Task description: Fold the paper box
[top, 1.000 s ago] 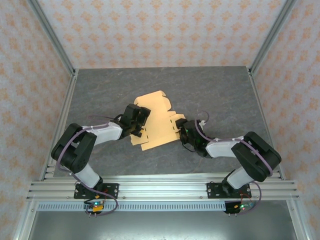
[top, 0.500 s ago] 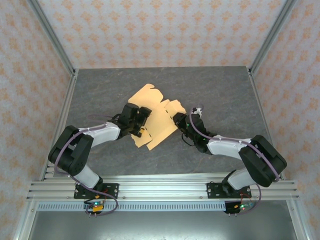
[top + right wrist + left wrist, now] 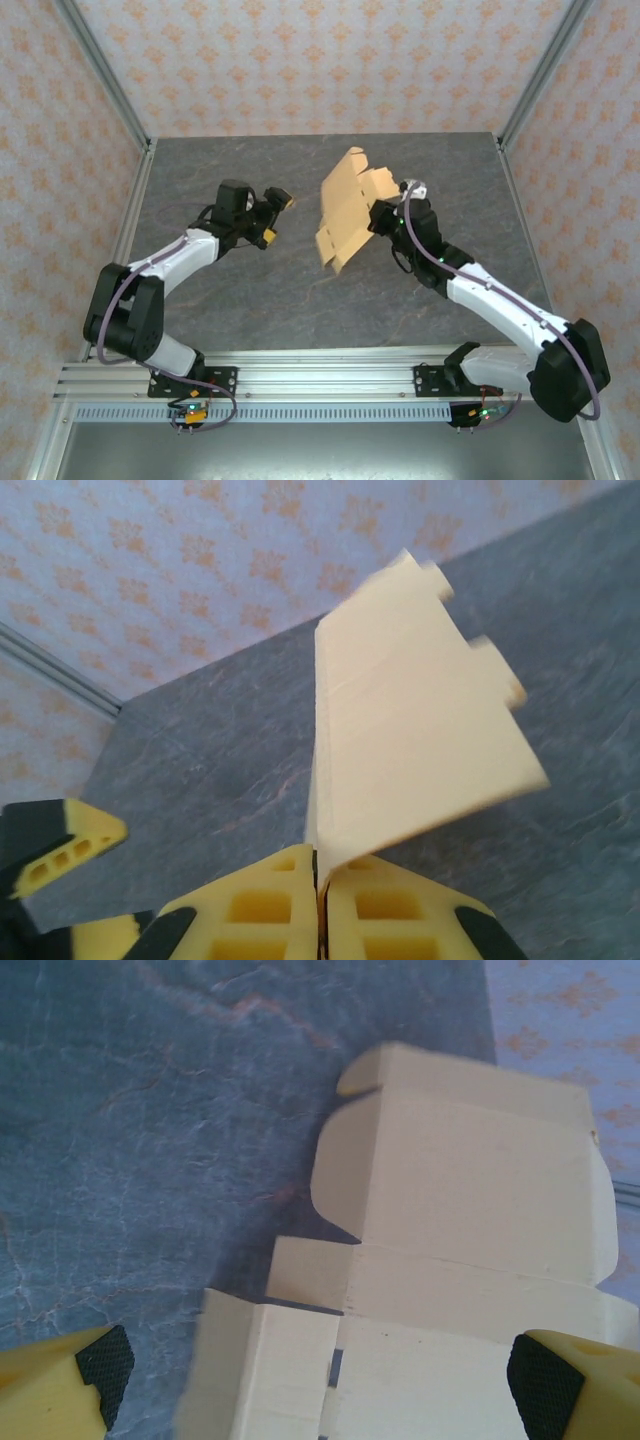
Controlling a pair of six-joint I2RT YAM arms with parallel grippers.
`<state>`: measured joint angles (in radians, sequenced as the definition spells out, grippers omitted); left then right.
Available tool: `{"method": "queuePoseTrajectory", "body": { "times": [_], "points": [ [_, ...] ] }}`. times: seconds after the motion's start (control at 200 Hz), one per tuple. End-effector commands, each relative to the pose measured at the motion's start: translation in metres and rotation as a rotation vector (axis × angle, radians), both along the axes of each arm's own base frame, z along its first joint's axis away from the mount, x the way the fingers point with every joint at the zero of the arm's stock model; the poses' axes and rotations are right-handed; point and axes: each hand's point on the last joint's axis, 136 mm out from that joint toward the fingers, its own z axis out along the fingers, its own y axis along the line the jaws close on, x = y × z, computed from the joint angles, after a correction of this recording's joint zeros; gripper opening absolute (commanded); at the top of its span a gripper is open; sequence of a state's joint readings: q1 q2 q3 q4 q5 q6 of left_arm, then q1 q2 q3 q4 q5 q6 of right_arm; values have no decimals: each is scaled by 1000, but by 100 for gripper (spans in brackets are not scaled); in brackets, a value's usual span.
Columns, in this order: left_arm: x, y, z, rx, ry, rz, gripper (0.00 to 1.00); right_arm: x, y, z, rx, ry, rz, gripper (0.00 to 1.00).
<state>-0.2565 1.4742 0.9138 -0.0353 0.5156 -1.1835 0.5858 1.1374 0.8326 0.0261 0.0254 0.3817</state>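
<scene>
The right gripper (image 3: 378, 215) is now pinching one edge of the paper box (image 3: 345, 210) and lifting it up. A moment ago the box was lying flat on the table (image 3: 200, 290), with both grippers at it. Now it is standing up on its side over the middle of the table. The left gripper (image 3: 276, 218) is backing away with its jaws wide apart, holding nothing. So the box is ready for bending, but it is looking like a flat sheet with no fold done yet. The right wrist view is showing the right gripper's (image 3: 317, 875) jaws squeezed together on the thin edge. The left wrist view is showing the box's (image 3: 470, 1190) flaps and fold lines face on.
</scene>
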Motion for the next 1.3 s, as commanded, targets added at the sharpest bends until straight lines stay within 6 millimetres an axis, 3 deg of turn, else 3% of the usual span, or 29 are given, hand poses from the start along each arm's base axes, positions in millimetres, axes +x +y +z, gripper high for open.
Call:
{"method": "queuePoseTrajectory", "body": {
  "times": [0.0, 0.07, 0.09, 0.185, 0.27, 0.365, 0.4, 0.445, 0.506, 0.566, 0.636, 0.701, 0.776, 0.841, 0.906, 1.001, 1.061, 1.131, 1.201, 1.296],
  "points": [
    [-7, 23, 29, 149, -67, -29, 100, 0, -22, 23, -377, -49, 21, 10],
    [-8, 38, 31, 183, -67, 7, 100, 5, -26, 36, -575, -77, 49, 8],
    [-9, 42, 31, 189, -68, 19, 100, 9, -22, 30, -643, -70, 72, 8],
    [-12, 54, 22, 213, -60, 62, 100, 9, 8, 18, -840, -82, 252, 8],
    [-16, 55, 7, 201, -50, 78, 100, 8, 40, 0, -904, -73, 350, 7],
    [-23, 64, -14, 225, -12, 89, 100, -6, 82, -37, -918, -1, 493, 24],
    [-27, 68, -22, 239, 1, 94, 100, -20, 99, -53, -889, 49, 588, 28],
    [-31, 77, -33, 260, 21, 104, 100, -42, 123, -69, -826, 100, 724, 43],
    [-36, 85, -43, 268, 45, 111, 100, -65, 143, -77, -738, 136, 825, 53],
    [-38, 89, -47, 283, 52, 97, 100, -78, 150, -73, -663, 128, 861, 55],
    [-37, 86, -49, 297, 29, 53, 100, -78, 144, -63, -629, 73, 822, 56],
    [-31, 76, -49, 278, -4, 1, 100, -64, 125, -50, -604, 21, 708, 57],
    [-27, 64, -53, 276, -10, -69, 100, -33, 87, -31, -526, 3, 460, 60],
    [-25, 48, -56, 297, -20, -149, 100, -7, 38, -23, -425, 49, 206, 63],
    [-24, 27, -57, 318, -37, -226, 100, 8, -12, -30, -265, 155, -7, 63],
    [-25, 0, -58, 349, -58, -309, 100, 6, -58, -66, -35, 325, -199, 63],
    [-24, -13, -56, 356, -81, -347, 100, -4, -67, -94, 70, 398, -258, 68],
    [-23, -22, -58, 352, -91, -367, 100, -20, -58, -130, 197, 467, -244, 68],
    [-22, -24, -60, 344, -83, -367, 100, -29, -50, -153, 307, 513, -242, 68],
    [-20, -22, -61, 354, -85, -354, 100, -32, -42, -168, 427, 529, -235, 67]
  ]
}}
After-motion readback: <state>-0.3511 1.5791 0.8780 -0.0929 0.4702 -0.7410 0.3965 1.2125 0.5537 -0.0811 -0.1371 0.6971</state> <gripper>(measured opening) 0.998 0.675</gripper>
